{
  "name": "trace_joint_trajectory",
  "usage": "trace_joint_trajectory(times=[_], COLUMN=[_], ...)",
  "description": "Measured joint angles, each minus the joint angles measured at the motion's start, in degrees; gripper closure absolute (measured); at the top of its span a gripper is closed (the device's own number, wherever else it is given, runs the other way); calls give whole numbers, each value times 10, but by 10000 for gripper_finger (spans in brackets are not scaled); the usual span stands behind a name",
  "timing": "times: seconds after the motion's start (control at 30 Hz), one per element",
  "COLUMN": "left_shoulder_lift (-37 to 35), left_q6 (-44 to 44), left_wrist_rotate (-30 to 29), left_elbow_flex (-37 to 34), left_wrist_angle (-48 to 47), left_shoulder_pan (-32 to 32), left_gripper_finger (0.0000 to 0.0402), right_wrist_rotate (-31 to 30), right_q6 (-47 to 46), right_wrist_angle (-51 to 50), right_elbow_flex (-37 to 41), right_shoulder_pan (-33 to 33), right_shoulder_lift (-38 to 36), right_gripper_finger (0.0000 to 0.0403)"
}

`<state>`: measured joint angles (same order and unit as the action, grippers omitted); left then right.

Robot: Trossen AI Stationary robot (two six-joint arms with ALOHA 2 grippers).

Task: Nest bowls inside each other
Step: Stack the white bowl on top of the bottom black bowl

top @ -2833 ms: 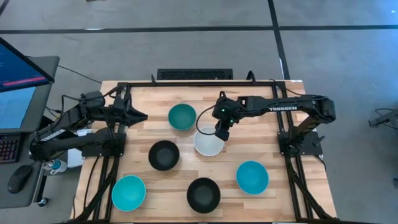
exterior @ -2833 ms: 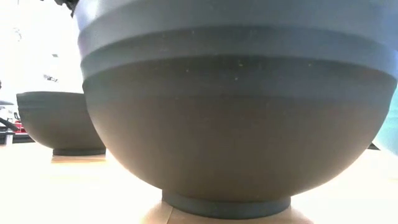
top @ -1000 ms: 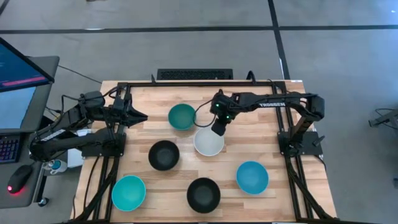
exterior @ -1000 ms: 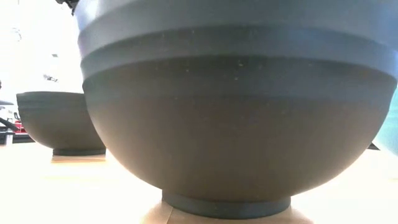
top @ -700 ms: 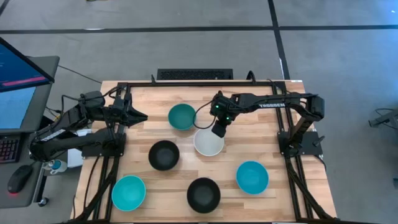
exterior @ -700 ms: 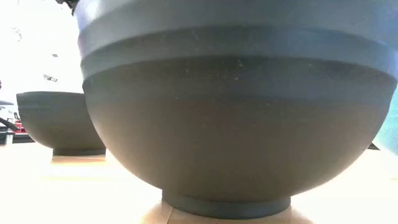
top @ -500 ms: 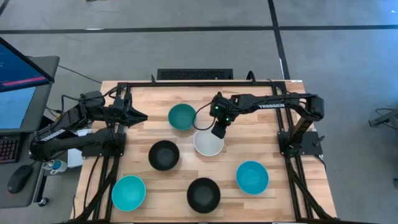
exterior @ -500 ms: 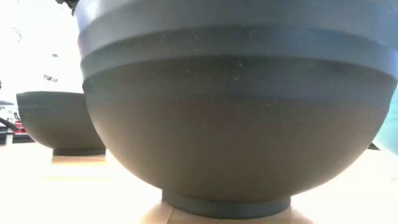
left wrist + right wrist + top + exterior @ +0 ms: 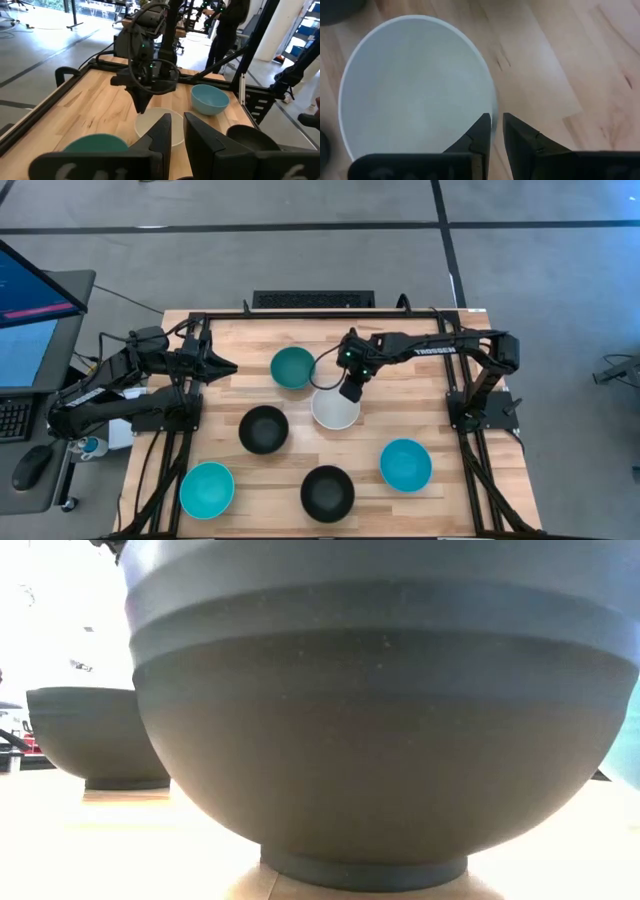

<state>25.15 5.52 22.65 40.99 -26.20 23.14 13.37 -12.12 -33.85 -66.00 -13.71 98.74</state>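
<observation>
High view shows a wooden tabletop within a black frame, carrying six bowls, none nested; all stand upright and apart from one another. Left arm rests at the tabletop's left edge, its left gripper pointing toward the middle, near but clear of the teal-green bowl; in the left wrist view its fingers stand narrowly apart with nothing between them. Right arm reaches from the right side across to the centre; the right gripper sits over the far rim of the white bowl, beside the teal-green bowl. Right wrist view shows the white bowl's rim running into the narrow gap between the two fingers, one finger over the inside and one over the outside; the fingers are close together about the rim, but whether they press on it cannot be told. One black bowl stands left of the white bowl; a second black bowl stands at the near edge, centre; one cyan-blue bowl sits at the near left corner; the other cyan-blue bowl sits near right. Low view is filled by the dark underside of a bowl close to the lens; a second dark bowl stands behind at left.
</observation>
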Motion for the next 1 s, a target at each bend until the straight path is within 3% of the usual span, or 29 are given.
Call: trace_joint_trajectory(times=[0.33, 0.73, 0.9, 1.0], left_shoulder_lift=[0, 0, 0, 0], left_q6=[-1, -1, -1, -1], left_wrist_rotate=[-2, -9, -12, -17], left_elbow_flex=[0, 0, 0, 0], left_wrist_angle=[0, 0, 1, 1], left_shoulder_pan=[0, 1, 4, 4], left_gripper_finger=[361, 361, 361, 361], right_wrist_rotate=[15, 16, -10, -41], right_q6=[1, 0, 18, 31], right_wrist_angle=[0, 33, 42, 28], right_elbow_flex=[0, -11, -17, -17], right_shoulder_pan=[2, 20, 26, 28], right_shoulder_lift=[1, 70, 75, 67], right_gripper_finger=[329, 330, 382, 389])
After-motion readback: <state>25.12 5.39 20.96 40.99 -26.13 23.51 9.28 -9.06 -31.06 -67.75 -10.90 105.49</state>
